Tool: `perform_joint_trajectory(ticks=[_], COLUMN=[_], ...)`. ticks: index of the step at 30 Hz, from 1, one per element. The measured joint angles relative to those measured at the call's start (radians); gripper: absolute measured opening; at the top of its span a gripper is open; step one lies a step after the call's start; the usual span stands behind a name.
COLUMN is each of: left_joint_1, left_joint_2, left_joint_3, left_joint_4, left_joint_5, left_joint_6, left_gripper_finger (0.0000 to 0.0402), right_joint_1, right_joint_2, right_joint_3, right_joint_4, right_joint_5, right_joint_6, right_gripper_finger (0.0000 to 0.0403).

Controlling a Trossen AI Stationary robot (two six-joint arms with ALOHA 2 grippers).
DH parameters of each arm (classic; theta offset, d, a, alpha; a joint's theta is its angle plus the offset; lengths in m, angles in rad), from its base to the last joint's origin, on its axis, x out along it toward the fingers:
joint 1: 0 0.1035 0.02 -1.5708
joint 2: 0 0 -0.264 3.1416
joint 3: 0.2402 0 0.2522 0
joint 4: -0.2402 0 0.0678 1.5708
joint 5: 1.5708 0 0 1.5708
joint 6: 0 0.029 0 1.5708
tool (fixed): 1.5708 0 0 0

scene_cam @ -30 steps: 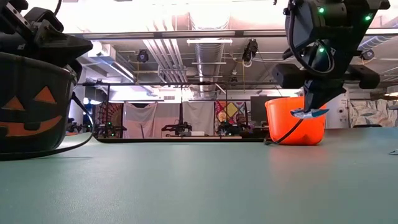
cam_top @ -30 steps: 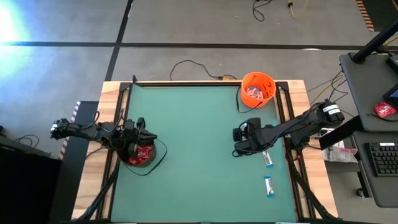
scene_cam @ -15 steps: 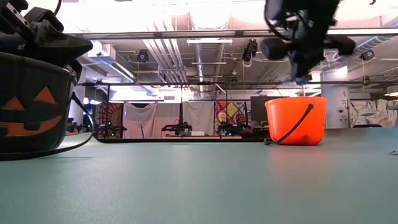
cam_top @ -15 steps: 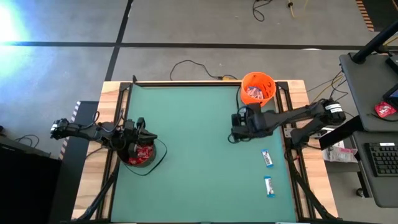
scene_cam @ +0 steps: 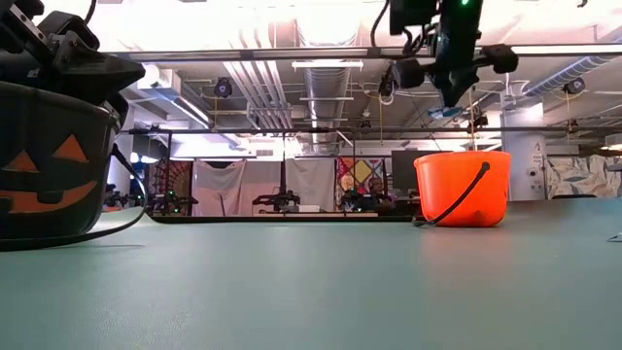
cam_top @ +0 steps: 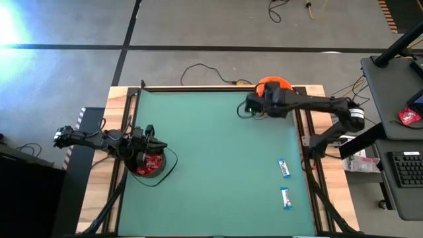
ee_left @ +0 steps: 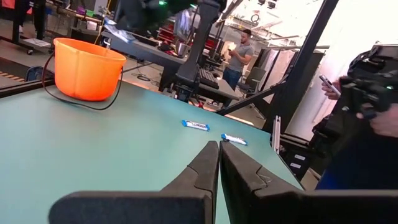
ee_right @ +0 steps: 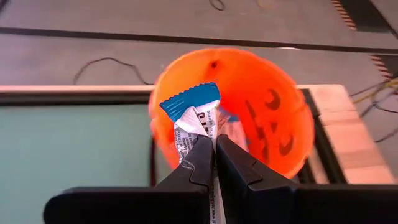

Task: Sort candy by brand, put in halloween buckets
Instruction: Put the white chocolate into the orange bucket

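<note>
While my right claw (ee_right: 214, 144) hangs above the orange bucket (ee_right: 273, 118) at the far edge of the green bench (cam_top: 211, 165), it pinches a white-and-blue bar (ee_right: 194, 124) between its fingers. That bar runs lengthwise along the fingers, its crimped blue end pointing out past the fingertips toward the bucket's mouth below. Beyond the bench lies a workshop with ceiling pipes, and a person (ee_left: 239, 53) stands by a desk. My left claw (ee_left: 219, 163) is pressed together and empty beside the black bucket (cam_top: 150, 164), which holds red packets (cam_top: 152, 162). Two more bars (cam_top: 283, 168) (cam_top: 286, 197) lie flat near my right arm's base, well apart from either claw.
</note>
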Motion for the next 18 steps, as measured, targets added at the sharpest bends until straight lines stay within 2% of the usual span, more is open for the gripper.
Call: perform_joint_trajectory(ticks=[4,8,14,18], left_joint_1=[0.000,0.000,0.000,0.000], left_joint_2=[0.000,0.000,0.000,0.000], left_joint_3=[0.000,0.000,0.000,0.000], left_joint_4=[0.000,0.000,0.000,0.000], left_joint_5=[0.000,0.000,0.000,0.000], left_joint_6=[0.000,0.000,0.000,0.000], left_gripper_finger=[0.0000,0.0000,0.0000,0.0000], right_joint_1=[-0.142,-0.294,-0.487,-0.560], right_joint_2=[0.000,0.000,0.000,0.000], right_joint_3=[-0.004,-0.019,-0.072,-0.132], right_joint_4=[0.102,0.261,0.332,0.483], right_joint_5=[-0.033,-0.132,-0.269,-0.395], right_joint_6=[-0.128,-0.315,-0.347,-0.418], right_gripper_finger=[0.0009,0.0009,0.0009,0.0009])
